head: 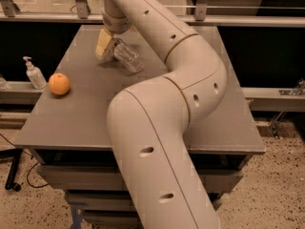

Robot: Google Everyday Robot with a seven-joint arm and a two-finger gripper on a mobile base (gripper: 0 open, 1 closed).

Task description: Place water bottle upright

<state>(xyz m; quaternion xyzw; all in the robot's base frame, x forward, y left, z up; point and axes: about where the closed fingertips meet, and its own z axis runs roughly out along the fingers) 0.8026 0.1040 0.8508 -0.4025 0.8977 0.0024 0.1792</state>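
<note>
Grey flat table (pixel 71 123): gripper (pixel 108 44) over far-left part, clear ribbed plastic water bottle (pixel 128 58) tilted, just right of it. Round orange (pixel 59 84) on left edge; white pump-dispenser bottle (pixel 33 74) left, off-table.
</note>
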